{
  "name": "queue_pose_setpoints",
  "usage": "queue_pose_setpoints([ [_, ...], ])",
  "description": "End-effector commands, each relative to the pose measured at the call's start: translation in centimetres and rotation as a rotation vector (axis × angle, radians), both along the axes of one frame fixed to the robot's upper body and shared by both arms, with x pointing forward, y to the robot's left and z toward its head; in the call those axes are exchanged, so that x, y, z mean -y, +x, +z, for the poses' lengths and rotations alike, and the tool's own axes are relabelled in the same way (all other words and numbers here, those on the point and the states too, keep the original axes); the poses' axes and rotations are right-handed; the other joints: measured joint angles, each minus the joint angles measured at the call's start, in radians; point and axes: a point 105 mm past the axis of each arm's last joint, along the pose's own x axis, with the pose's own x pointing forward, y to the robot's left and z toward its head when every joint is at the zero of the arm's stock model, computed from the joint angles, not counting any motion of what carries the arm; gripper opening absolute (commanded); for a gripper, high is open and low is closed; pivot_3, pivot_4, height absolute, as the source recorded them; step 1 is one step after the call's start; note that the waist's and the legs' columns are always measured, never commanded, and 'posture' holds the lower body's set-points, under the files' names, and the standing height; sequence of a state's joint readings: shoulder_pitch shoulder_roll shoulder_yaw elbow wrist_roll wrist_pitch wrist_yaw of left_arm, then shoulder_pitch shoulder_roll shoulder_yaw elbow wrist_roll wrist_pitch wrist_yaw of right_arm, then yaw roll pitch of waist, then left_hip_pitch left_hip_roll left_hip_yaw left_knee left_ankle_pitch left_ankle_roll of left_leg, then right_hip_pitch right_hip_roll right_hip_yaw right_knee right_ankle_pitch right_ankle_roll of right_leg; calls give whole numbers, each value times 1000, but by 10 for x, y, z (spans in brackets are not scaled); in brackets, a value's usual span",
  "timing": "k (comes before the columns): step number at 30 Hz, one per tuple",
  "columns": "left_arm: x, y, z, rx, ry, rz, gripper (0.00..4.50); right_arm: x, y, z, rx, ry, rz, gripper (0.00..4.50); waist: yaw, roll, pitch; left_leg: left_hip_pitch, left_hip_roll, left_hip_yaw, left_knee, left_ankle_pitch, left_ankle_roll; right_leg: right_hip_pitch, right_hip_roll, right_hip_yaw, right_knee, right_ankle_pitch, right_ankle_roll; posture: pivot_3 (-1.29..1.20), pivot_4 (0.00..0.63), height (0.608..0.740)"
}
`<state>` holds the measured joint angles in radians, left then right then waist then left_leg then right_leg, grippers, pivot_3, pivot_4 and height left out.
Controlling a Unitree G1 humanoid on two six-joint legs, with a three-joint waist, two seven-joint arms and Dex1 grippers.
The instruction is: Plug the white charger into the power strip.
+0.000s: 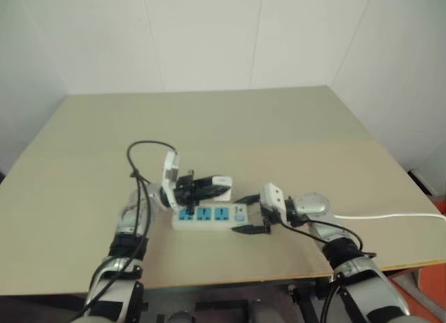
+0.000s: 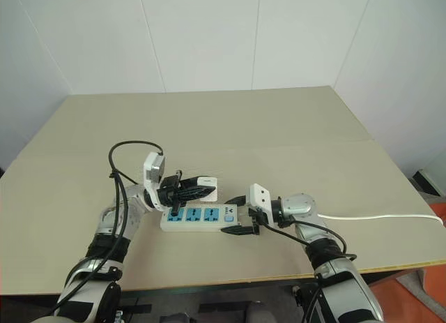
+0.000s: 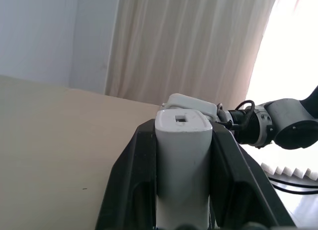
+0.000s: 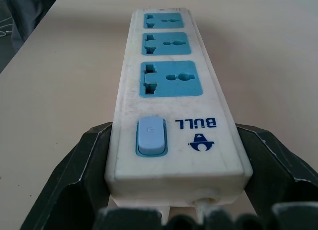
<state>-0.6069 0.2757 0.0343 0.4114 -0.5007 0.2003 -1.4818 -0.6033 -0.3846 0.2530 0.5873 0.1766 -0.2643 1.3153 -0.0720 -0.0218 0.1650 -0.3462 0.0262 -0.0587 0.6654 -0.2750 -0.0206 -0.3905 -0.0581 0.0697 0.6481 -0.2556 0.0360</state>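
On the tan tabletop (image 2: pixel 293 128) the power strip (image 2: pixel 198 218) lies flat, its three blue socket faces turned upward in a row, with the pale blue end switch (image 4: pixel 150 135) at the end nearest the robot's right arm. The right claw (image 2: pixel 240 215) has its two black fingers (image 4: pixel 74 180) set on either side of that switch end, pressed against the long sides of the strip, so it grips the strip's width and holds it against the tabletop; the right wrist view shows the casing running away from the fingers, switch first, then the three sockets. A thin white cord (image 2: pixel 383 216) trails off toward the right edge of the tabletop, though where it meets the strip is hidden behind the right arm. The left claw (image 2: pixel 198 189) is closed on the white charger (image 2: pixel 211 190), its black fingers clamped on two opposite sides of the small white block, as the left wrist view shows close up (image 3: pixel 181 155). The charger is held in the air just over the strip's far long edge, above the stretch of the middle and switch-side sockets, and the left claw points across toward the right arm. Whether the charger's prongs face down at the sockets is hard to tell from the head views, but the block appears to sit clear of the strip, with no socket occupied in the right wrist view.
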Motion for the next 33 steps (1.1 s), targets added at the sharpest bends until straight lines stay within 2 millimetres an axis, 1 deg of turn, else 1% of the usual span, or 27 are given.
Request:
queue_pose_setpoints([
  [1, -1, -4, -8, 36, 63, -26, 1009, -4, -7, -14, -17, -51, 16, 3418, -1, 0, 0, 0, 0, 0, 0, 0, 0, 0, 0, 0, 0, 0, 0, 0, 150, 740],
  [7, -4, -4, -21, 36, 114, -34, 1009, -8, -8, -15, -22, -48, 19, 3418, -2, 0, 0, 1, 1, 0, 0, 0, 0, 0, 1, 0, 0, 0, 0, 0, 150, 740],
  [19, -9, 3, -23, 1, 81, 0, 1009, -7, -8, -19, -57, -73, 25, 3418, -2, 0, 0, 1, 2, 1, -1, 0, 1, 0, 2, 0, -1, 0, 0, 0, 150, 740],
  [23, -7, 3, -27, -13, 72, 8, 1009, -8, -7, -19, -56, -72, 21, 3418, -3, 0, 0, 1, 2, 1, -1, 0, 1, 0, 2, 0, 0, 0, 0, 0, 150, 740],
  [28, -4, 6, -26, -37, 42, 19, 1009, -8, -8, -21, -57, -76, 22, 3418, -3, 0, 0, 1, 2, 1, -1, 0, 1, 0, 2, 0, 0, 0, 0, 0, 150, 740],
  [33, -1, 5, -32, -52, 52, 11, 1009, -8, -8, -22, -54, -80, 21, 3418, -4, 0, 0, 2, 2, 1, -1, 0, 1, 1, 2, 0, 0, 0, 0, 0, 150, 740],
])
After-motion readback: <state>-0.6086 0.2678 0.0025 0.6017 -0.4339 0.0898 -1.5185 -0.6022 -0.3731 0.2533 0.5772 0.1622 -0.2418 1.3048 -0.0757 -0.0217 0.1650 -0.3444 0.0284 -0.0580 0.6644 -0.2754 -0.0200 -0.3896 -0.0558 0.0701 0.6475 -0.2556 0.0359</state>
